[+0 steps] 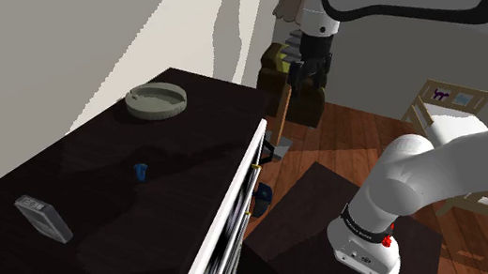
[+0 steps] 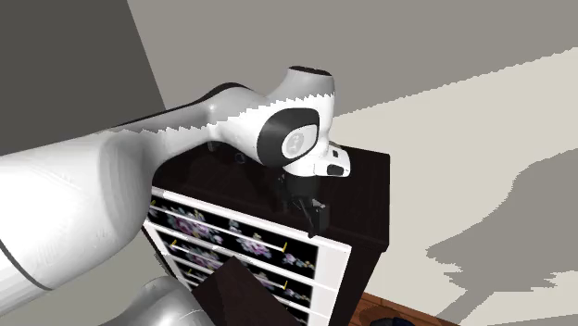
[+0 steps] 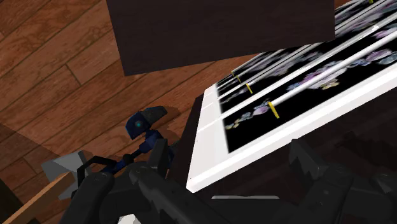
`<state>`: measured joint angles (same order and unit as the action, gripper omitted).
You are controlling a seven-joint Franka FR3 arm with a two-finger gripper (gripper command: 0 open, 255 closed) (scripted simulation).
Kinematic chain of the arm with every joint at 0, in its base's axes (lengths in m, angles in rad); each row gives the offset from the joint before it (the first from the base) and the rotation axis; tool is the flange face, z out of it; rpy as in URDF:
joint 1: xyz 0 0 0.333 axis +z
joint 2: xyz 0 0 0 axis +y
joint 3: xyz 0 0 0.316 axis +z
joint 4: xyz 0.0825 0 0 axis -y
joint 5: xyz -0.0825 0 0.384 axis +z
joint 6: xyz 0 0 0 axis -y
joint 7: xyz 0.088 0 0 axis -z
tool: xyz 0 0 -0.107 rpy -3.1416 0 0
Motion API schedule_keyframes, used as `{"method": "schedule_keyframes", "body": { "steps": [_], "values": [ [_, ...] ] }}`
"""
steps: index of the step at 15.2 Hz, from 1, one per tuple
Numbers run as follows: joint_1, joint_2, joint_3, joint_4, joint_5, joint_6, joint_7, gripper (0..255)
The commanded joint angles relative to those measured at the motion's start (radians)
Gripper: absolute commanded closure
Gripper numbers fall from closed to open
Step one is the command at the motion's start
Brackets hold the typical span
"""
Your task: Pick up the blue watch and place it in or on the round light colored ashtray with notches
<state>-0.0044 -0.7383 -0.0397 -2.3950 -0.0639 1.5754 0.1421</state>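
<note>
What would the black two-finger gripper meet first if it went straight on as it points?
Probably the white front frame of the dark-topped cabinet, just ahead of the black two-finger gripper. Depth is unclear; it might slip past onto the wooden plank floor.

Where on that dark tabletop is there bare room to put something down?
Plenty: the tabletop is bare between the ashtray and the blue watch, and between the watch and the grey gadget. It is crowded only beyond its edge, on the floor.
</note>
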Motion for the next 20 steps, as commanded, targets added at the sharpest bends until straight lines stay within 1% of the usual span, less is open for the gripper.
{"method": "schedule_keyframes", "body": {
  "steps": [1, 7, 12, 16, 20],
  "values": [
    [0.000, 0.000, 0.000, 0.000, 0.000, 0.000, 0.000, 0],
    [0.034, -0.023, 0.173, -0.042, 0.082, 0.074, 0.231, 0],
    [0.051, 0.017, 0.325, -0.030, 0.132, 0.146, 0.426, 0],
    [0.048, 0.087, 0.451, 0.011, 0.148, 0.204, 0.586, 0],
    [0.022, 0.185, 0.584, 0.080, 0.131, 0.255, 0.754, 0]
  ]
}}
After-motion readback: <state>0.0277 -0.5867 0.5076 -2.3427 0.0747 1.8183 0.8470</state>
